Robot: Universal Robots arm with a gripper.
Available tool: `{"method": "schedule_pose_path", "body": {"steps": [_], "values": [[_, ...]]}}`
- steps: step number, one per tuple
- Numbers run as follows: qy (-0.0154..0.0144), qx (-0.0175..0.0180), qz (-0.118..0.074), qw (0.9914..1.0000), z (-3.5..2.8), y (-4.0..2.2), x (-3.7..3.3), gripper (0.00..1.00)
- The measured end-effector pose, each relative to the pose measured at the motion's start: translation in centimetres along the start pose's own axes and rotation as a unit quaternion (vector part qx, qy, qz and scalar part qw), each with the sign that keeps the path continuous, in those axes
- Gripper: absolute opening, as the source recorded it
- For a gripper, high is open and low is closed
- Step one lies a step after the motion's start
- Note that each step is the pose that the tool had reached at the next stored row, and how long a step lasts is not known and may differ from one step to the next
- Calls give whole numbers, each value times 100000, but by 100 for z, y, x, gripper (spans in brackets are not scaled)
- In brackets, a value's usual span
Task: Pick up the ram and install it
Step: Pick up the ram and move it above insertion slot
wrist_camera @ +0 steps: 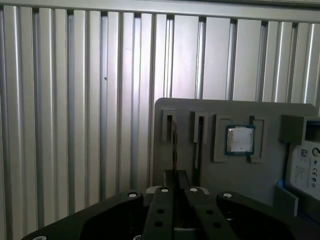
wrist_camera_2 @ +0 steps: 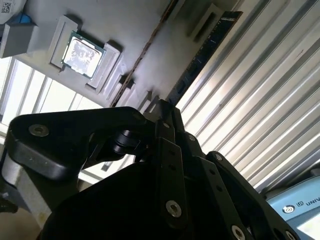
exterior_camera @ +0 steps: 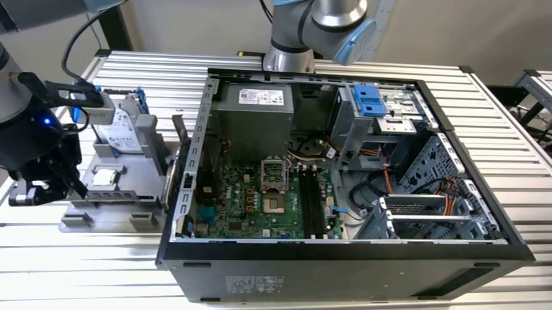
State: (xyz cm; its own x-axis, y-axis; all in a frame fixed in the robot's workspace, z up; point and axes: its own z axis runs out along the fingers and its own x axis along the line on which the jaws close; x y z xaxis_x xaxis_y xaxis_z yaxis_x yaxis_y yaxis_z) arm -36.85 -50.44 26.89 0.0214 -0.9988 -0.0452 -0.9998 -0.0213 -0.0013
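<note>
The ram is a long dark stick held on edge above the grey fixture. In the first wrist view the ram shows as a thin edge running from over an end bracket straight to my fingertips. My gripper has its fingers drawn together, closed on the ram partway along it; the stick's nearer part is hidden behind the fingers. In the exterior view my gripper hangs low at the left end of the fixture, left of the computer case.
The open computer case lies to the exterior view's right, its motherboard's black memory slots facing up. On the fixture sit a square silver chip and a hard drive. Another arm's base stands behind the case.
</note>
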Motion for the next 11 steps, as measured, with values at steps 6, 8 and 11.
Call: {"method": "schedule_pose_path", "body": {"steps": [6, 8, 11], "values": [[0, -1, 0, 100000, -128, 0, -6, 0], [-3, 1, 0, 100000, -164, 0, -7, 0], [1, -2, 0, 100000, -222, 0, -10, 0]]}}
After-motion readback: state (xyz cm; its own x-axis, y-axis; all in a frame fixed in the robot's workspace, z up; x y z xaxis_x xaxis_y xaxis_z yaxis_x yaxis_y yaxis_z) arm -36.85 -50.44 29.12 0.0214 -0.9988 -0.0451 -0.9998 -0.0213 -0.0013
